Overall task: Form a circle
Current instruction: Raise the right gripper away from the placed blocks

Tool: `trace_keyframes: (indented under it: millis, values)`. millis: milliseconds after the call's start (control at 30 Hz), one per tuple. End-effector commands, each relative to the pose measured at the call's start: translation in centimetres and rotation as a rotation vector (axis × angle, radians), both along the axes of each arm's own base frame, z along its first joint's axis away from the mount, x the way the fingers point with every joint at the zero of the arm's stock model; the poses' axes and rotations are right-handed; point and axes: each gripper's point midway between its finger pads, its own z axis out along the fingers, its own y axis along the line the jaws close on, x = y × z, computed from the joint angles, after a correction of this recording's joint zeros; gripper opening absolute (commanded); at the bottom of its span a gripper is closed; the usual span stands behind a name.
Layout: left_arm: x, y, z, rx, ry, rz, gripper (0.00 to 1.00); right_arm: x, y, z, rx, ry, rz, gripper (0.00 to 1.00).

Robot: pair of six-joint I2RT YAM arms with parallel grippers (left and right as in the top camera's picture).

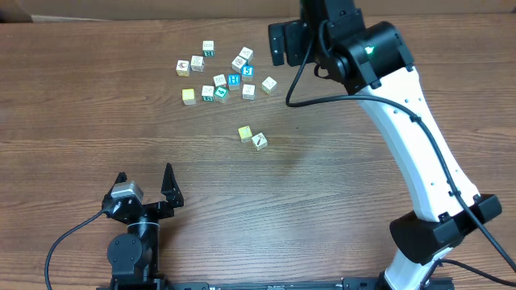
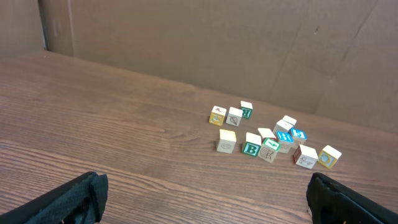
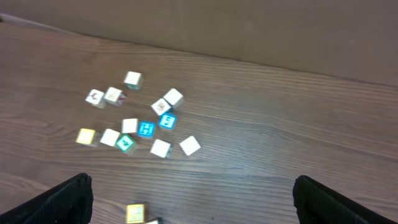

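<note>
Beside the alphabet-cube bunch (image 1: 224,78), right gripper (image 3: 191,198) fingers spread — left gripper (image 1: 145,173) likewise; pinch one outlying cube (image 1: 268,84) squarely.

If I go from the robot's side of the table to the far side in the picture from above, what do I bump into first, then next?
left gripper, open with nothing in it → little pair of cubes, one yellow and one white → big bunch of cubes

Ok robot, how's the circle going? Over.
Left gripper open, right gripper open, both empty. The circle: only two cubes, side by side. Spare cubes sit apart, not in the way.
</note>
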Motion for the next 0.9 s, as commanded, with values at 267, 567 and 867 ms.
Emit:
trace_keyframes:
  millis: [267, 567, 867]
  values:
    - [-0.02, -0.16, 0.09, 0.022, -0.005, -0.009, 0.99, 0.09, -0.01, 0.43, 0.004, -0.013, -0.006, 1.00]
    - [-0.01, -0.16, 0.07, 0.023, -0.005, -0.009, 1.00, 0.14, 0.01, 0.49, 0.006, -0.016, -0.006, 1.00]
    - [-0.02, -0.16, 0.09, 0.023, -0.005, -0.009, 0.99, 0.16, 0.00, 0.50, 0.006, -0.016, -0.006, 1.00]
